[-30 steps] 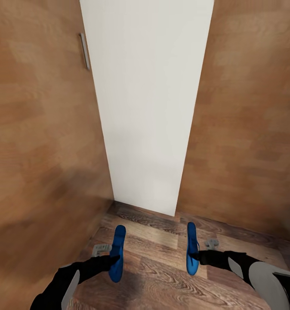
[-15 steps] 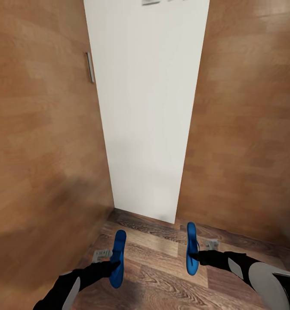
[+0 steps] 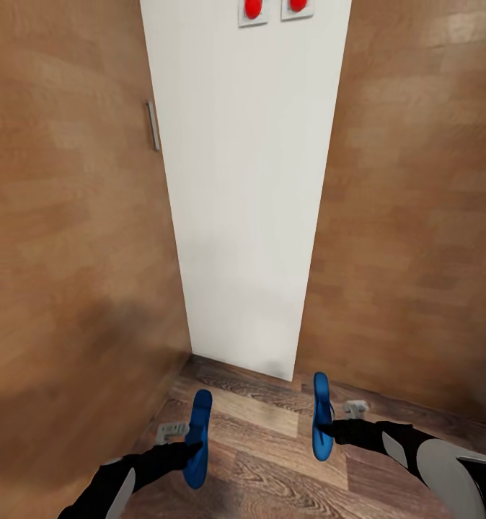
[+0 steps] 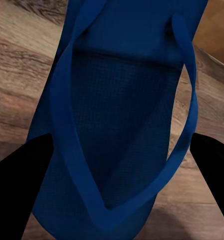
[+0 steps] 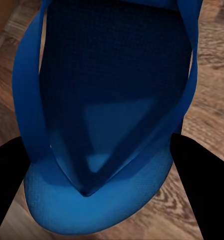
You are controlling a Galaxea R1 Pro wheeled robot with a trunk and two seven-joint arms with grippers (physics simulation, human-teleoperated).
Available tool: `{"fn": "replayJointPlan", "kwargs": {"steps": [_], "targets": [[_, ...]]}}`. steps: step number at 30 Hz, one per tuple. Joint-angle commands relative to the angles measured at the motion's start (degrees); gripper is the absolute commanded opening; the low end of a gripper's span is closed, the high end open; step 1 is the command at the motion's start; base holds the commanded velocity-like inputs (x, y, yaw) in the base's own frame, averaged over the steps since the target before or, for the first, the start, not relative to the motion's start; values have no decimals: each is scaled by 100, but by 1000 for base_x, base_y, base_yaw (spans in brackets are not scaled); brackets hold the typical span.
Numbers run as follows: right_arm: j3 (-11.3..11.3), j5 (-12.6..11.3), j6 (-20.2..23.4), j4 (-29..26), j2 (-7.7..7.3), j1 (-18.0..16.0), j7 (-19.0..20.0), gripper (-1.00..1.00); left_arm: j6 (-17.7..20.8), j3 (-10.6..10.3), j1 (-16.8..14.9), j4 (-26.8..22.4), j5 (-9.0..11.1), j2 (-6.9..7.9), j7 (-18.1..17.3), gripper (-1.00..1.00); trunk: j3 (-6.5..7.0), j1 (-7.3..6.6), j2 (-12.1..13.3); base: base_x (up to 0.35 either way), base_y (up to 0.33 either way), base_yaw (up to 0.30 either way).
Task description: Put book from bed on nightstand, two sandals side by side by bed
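The left gripper (image 3: 192, 450) is clamped on one blue sandal (image 3: 197, 437), the right gripper (image 3: 328, 431) on the other sandal (image 3: 321, 424), both held on edge above the wood-plank floor (image 3: 264, 454). Ahead a narrow white wall (image 3: 246, 194) with two red switches (image 3: 275, 9) stands between brown wooden panels (image 3: 70, 238), leaving little open floor

Just a dark wood-plank floor (image 3: 272, 447).
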Motion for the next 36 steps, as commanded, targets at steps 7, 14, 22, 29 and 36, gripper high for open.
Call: {"fn": "replayJointPlan", "kwargs": {"steps": [7,14,22,29,36], "targets": [[-45,52,17,15,2,-1,8,-100,50,17,-2,11,32,-3,-21,-100,121,-155,280,0,0,0],[-43,52,-17,6,39,716,2,-100,-48,25,-2,248,24,0,-12,-100,246,-309,561,0,0,0],[-44,52,-31,0,49,1017,0,-100,-597,30,-2,818,19,6,-5,-100,390,-485,881,0,0,0],[-45,52,-50,-1,49,1030,0,-100,-666,29,-2,1002,17,14,-3,-100,516,-639,1162,0,0,0],[-45,52,-53,-1,49,1031,0,-100,-1170,35,-2,1490,17,30,0,-100,641,-792,1443,0,0,0]]}}
